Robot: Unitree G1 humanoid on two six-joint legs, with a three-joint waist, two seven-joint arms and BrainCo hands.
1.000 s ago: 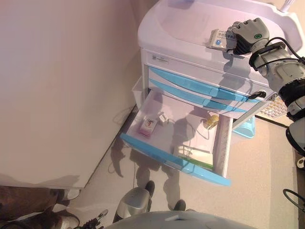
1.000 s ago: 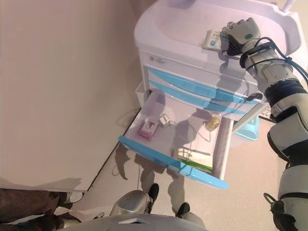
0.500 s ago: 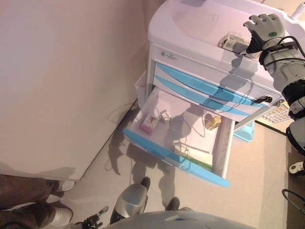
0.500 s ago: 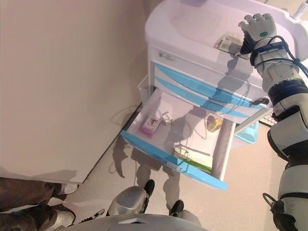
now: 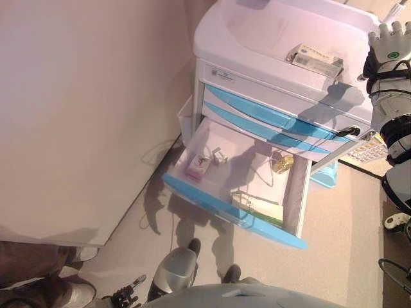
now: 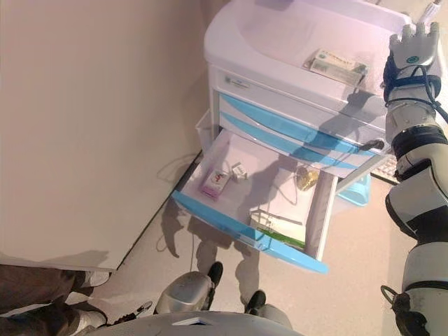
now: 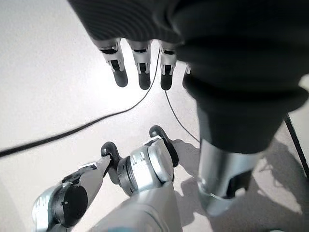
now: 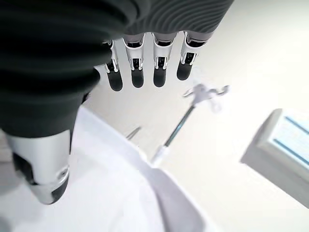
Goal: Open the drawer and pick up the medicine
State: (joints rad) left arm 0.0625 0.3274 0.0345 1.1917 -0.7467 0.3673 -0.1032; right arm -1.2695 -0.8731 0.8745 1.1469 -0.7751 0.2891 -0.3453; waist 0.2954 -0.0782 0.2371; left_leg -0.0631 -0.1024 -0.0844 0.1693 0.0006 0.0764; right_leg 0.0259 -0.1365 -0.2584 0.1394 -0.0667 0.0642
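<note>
A white medicine box (image 5: pixel 314 59) lies flat on top of the white cart (image 5: pixel 257 32), near its right front edge, with nothing holding it. My right hand (image 5: pixel 392 42) is off to the right of the box, clear of it and open; its fingers (image 8: pixel 145 72) show straight in the right wrist view. The cart's lowest blue-fronted drawer (image 5: pixel 225 208) is pulled out. Inside lie a pink box (image 5: pixel 199 165), a small white item (image 5: pixel 218 155), a yellow item (image 5: pixel 281 162) and a green-and-white box (image 5: pixel 260 208). My left hand (image 7: pixel 140 72) hangs open over the floor.
Two shut blue-trimmed drawers (image 5: pixel 270 119) sit above the open one. A pale wall (image 5: pixel 83 115) runs along the left of the cart. A light blue bin (image 5: pixel 324 174) stands behind the drawer's right side. A person's legs and shoes (image 5: pixel 38 269) show at the lower left.
My right hand has let go of the medicine box, which now lies on the cart top, and has moved away to the right. The camera has shifted slightly.
</note>
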